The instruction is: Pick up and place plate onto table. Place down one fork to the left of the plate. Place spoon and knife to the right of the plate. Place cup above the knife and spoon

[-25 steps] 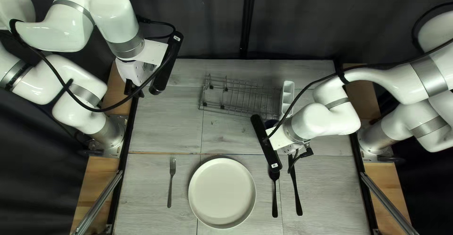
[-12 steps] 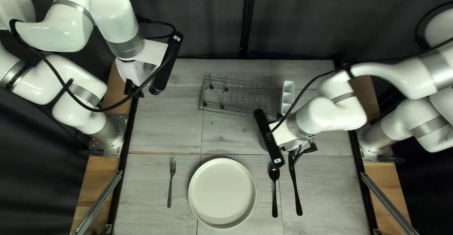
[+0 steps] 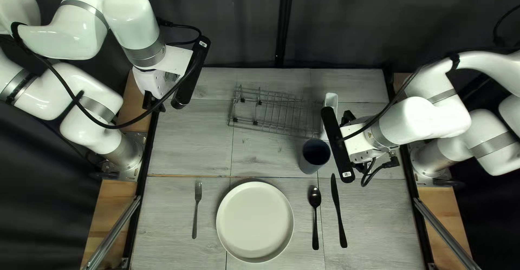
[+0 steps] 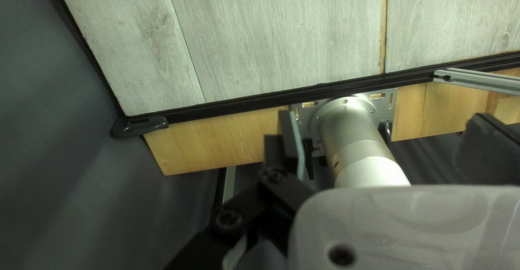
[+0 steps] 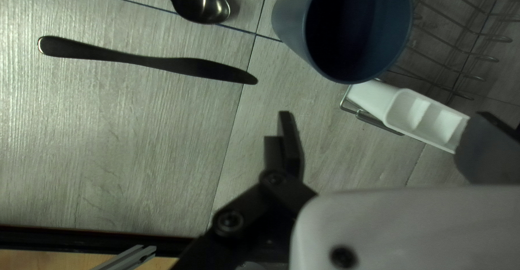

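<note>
The white plate [image 3: 255, 222] lies flat near the table's front, the fork [image 3: 196, 209] on its left, the spoon [image 3: 314, 216] and knife [image 3: 338, 210] on its right. Upright above the spoon stands the blue-grey cup [image 3: 315, 155]. My right gripper [image 3: 355, 142] is over the table to the cup's right. In the right wrist view, that gripper [image 5: 384, 145] is open and empty, apart from the cup [image 5: 357, 26], knife [image 5: 146, 61] and spoon [image 5: 199, 2] ahead. My left gripper [image 3: 154, 101] hangs over the table's left edge; in its wrist view, the gripper [image 4: 387, 142] is open and empty.
A wire dish rack [image 3: 276, 113] stands at the back middle, with a white utensil holder [image 3: 331, 107] at its right end, close to my right gripper. My left arm's base [image 4: 352, 118] lies below the left gripper, beside the table edge.
My right arm has moved right and a little back, away from the cup, uncovering it and the tops of the spoon and knife. My left arm has stayed still.
</note>
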### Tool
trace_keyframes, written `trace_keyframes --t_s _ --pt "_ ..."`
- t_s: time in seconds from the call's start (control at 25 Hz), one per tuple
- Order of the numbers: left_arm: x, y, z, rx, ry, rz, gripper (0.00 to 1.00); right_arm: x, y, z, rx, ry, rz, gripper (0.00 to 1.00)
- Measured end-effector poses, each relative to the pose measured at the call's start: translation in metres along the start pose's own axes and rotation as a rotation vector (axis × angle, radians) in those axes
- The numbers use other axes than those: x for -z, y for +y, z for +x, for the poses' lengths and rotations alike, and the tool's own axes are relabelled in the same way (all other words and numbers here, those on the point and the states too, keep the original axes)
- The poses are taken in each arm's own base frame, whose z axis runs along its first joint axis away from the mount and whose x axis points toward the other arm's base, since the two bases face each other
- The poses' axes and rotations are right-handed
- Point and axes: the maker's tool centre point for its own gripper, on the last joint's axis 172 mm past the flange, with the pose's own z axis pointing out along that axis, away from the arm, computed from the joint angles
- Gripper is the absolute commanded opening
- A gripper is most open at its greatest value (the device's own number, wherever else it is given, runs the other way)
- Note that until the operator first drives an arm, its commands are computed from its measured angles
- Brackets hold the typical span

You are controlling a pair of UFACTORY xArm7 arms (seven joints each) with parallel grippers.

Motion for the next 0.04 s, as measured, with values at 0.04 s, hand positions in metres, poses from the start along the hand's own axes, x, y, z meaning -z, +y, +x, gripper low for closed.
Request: trace_keyframes --t_s 0.04 --pt "0.0000 0.0000 0.0000 0.000 0.000 0.000 1.00 0.0000 0.0000 0.0000 0.000 0.000 0.000 1.00"
